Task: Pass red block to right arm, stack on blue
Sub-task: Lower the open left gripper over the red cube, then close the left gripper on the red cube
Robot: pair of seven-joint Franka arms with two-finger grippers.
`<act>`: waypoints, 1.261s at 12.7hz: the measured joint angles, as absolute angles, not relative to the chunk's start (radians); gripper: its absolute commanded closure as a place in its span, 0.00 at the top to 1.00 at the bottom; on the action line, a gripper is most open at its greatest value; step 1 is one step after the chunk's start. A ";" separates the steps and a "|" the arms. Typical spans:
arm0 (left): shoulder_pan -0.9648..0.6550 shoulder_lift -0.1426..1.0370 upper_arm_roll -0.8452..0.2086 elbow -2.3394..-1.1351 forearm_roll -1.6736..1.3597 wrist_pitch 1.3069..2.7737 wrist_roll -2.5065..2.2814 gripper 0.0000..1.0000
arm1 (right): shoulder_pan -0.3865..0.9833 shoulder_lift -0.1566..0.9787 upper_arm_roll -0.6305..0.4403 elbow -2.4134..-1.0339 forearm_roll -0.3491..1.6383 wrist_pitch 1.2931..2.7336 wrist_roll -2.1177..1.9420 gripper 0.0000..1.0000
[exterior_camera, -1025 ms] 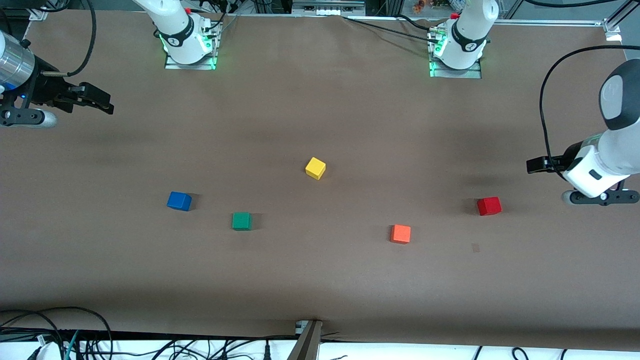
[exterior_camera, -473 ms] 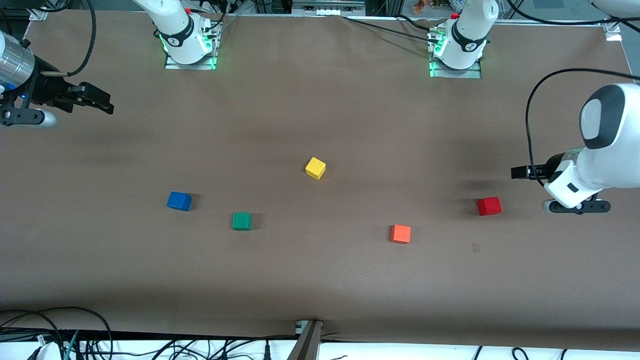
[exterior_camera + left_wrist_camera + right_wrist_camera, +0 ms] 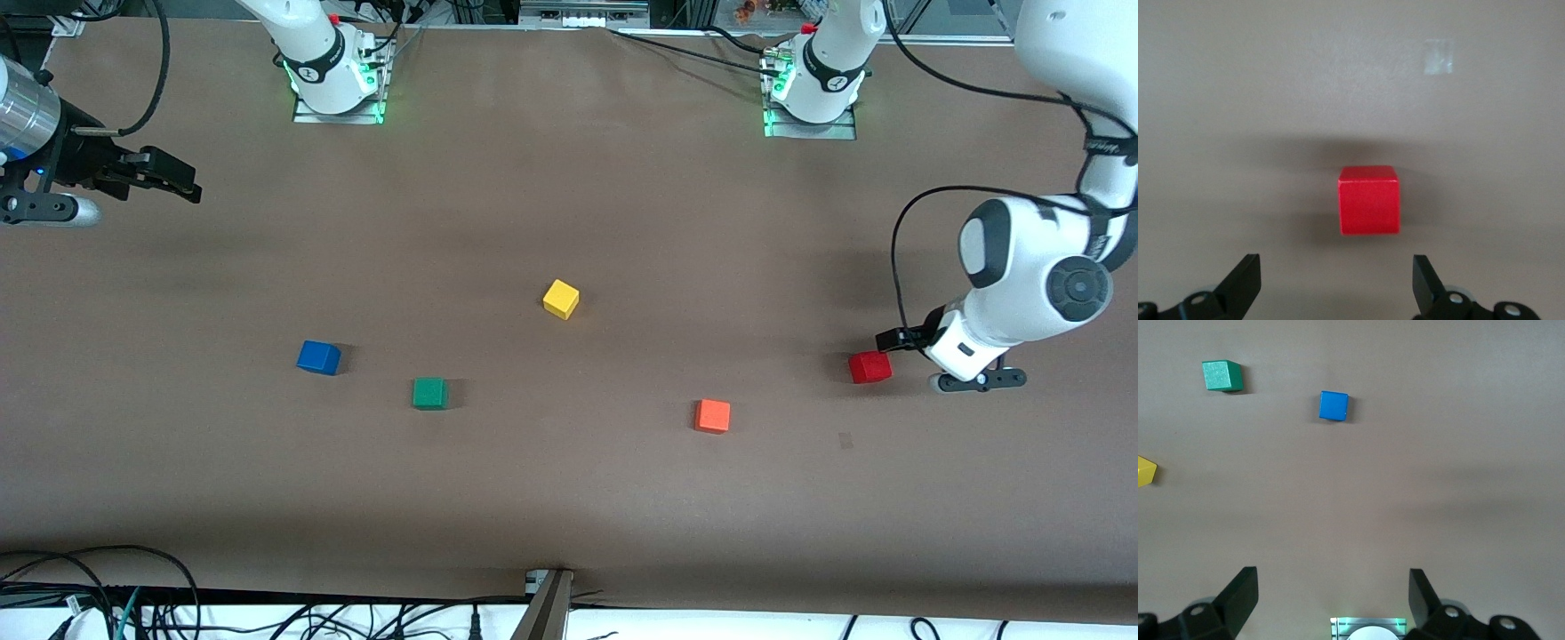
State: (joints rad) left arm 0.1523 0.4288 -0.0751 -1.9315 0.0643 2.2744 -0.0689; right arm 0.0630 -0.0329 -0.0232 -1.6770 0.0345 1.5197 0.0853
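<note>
— Two arms; which is nearer the red block point(image 3: 869, 366)?
— By far the left gripper point(image 3: 892, 340), fingers spread, block straight ahead at its twelve o'clock on the worktop point(image 3: 569, 498), not yet between them.
— And the right gripper point(image 3: 169, 178)?
— Open, waiting over its own end, well apart from the blue cube point(image 3: 318, 357).

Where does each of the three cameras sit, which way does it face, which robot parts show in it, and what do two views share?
Front view: high across the table, facing both bases; shows left gripper by the red block, right gripper waiting.
Left wrist view: looks down between its open fingertips at the red block.
Right wrist view: looks down past open fingertips at the blue cube.
Shared: front and right wrist views both show the blue cube.
</note>
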 measured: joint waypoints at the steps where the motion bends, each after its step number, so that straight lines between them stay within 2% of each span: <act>1: 0.154 0.448 -0.075 -1.942 0.064 2.314 -0.070 1.00 | 0.063 -0.033 -0.023 -1.677 0.034 1.520 0.085 1.00; 6: 0.151 0.518 -0.079 -1.942 0.064 2.433 -0.092 1.00 | 0.063 -0.033 -0.026 -1.677 0.034 1.519 0.085 1.00; 12: 0.147 0.539 -0.080 -1.936 0.064 2.446 -0.095 1.00 | 0.063 -0.033 -0.027 -1.677 0.034 1.519 0.085 1.00; 14: 0.147 0.544 -0.080 -1.935 0.064 2.446 -0.095 0.82 | 0.063 -0.033 -0.027 -1.677 0.034 1.521 0.085 1.00; 16: 0.146 0.545 -0.080 -1.934 0.064 2.447 -0.093 0.52 | 0.063 -0.033 -0.027 -1.677 0.033 1.522 0.085 1.00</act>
